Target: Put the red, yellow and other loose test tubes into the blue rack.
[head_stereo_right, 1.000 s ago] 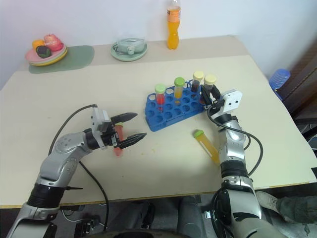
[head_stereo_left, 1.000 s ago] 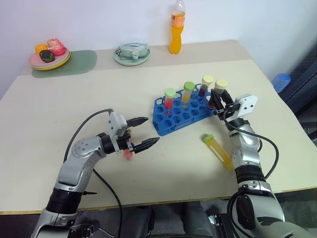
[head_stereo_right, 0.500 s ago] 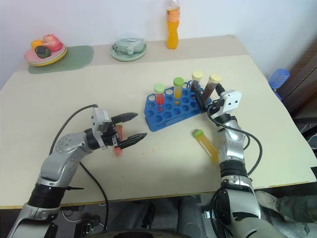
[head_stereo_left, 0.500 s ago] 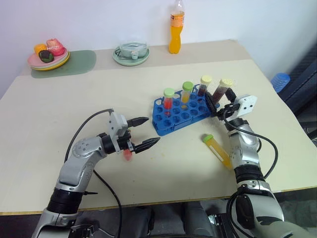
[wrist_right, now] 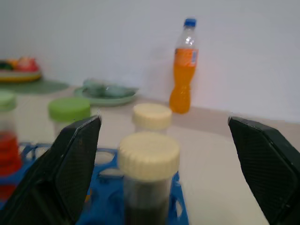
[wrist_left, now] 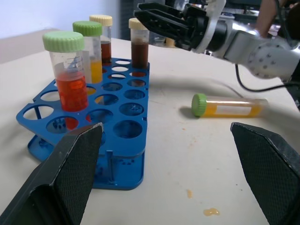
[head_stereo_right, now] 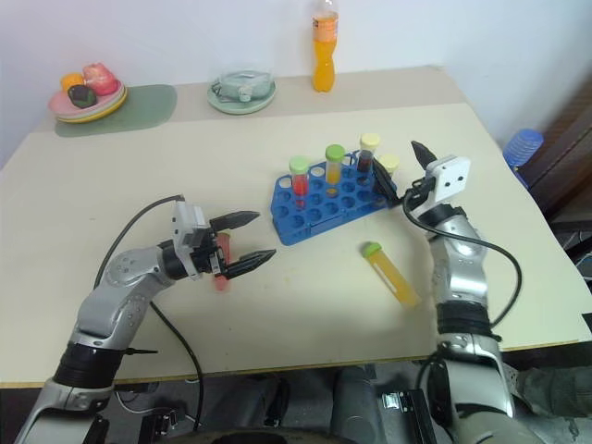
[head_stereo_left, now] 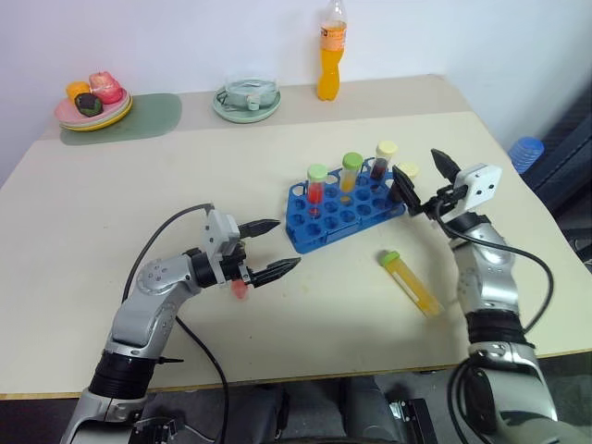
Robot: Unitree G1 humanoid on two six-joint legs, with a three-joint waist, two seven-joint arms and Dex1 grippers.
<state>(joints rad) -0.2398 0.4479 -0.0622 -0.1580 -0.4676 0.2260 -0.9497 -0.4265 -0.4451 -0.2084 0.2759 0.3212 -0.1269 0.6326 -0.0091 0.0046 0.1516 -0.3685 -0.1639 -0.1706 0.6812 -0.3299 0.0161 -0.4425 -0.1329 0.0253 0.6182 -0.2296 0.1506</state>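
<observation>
Your right gripper (head_stereo_left: 424,180) stands spread wide and empty just beside the blue rack (head_stereo_left: 344,213), its fingers either side of a cream-capped dark-brown tube (head_stereo_left: 403,178) that sits upright in the rack's near-right corner, not touching it. The rack also holds three more upright tubes: a red one with a light-green cap (head_stereo_left: 316,183), a yellow one with a green cap (head_stereo_left: 351,171) and another dark one with a cream cap (head_stereo_left: 385,155). One yellow tube with a green cap (head_stereo_left: 408,281) lies flat on the table (head_stereo_left: 139,185), near the rack and your right arm. Your left gripper (head_stereo_left: 269,248) is spread too, gripping nothing; a small reddish thing (head_stereo_left: 239,288) lies beneath it, possibly another tube, but you can't see it clearly.
</observation>
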